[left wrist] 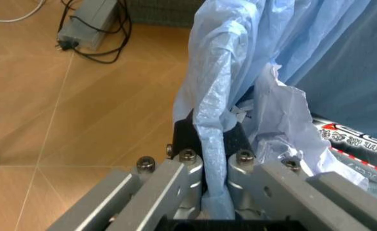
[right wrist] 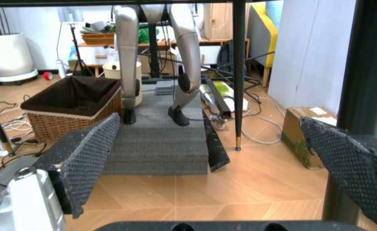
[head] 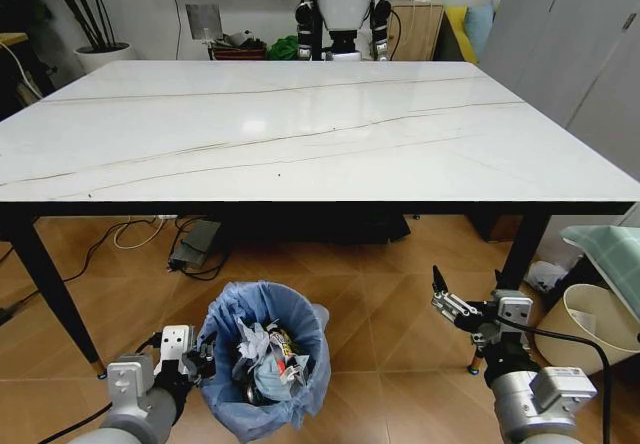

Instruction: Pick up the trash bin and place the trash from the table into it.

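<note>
the left gripper (head: 200,356) is clamped on the trash bin (head: 262,364) rim at nine o'clock, bin upright on the floor at six o'clock of the table (head: 300,129); the right gripper (head: 455,309) hangs wide, empty, well apart.

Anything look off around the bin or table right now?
Nothing stands out. The trash bin stands upright on the floor, trash inside it. The left claw is clamped on its bag rim; the right claw hangs open below the table.
</note>
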### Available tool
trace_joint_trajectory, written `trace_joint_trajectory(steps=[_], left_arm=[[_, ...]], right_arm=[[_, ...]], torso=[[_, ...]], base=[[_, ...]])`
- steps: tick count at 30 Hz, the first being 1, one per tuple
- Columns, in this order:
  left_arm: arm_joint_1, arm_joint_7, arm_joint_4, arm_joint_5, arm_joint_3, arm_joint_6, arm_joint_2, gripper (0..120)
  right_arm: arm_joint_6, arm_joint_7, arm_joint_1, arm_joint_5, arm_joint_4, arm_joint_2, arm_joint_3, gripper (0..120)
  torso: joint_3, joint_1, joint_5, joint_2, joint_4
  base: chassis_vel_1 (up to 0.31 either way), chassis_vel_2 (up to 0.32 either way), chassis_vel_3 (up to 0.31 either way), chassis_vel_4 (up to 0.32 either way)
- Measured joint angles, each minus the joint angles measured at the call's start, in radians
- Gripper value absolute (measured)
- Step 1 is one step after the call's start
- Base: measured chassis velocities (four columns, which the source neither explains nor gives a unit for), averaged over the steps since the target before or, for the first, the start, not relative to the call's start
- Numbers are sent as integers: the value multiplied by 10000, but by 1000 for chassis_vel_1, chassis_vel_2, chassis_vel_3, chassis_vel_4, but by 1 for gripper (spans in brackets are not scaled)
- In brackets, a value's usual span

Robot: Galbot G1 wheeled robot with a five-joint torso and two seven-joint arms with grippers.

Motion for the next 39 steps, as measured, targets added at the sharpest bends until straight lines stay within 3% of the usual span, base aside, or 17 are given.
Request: trace_joint_trajectory(steps=[39], left_arm=[[345,-396,0,-438,-377,0,-569,0]], right_arm=[[196,1,75,-360,0,222,-318,100]], torso=[[-1110,-438,0,-1550,0]], base=[[0,0,0,0]])
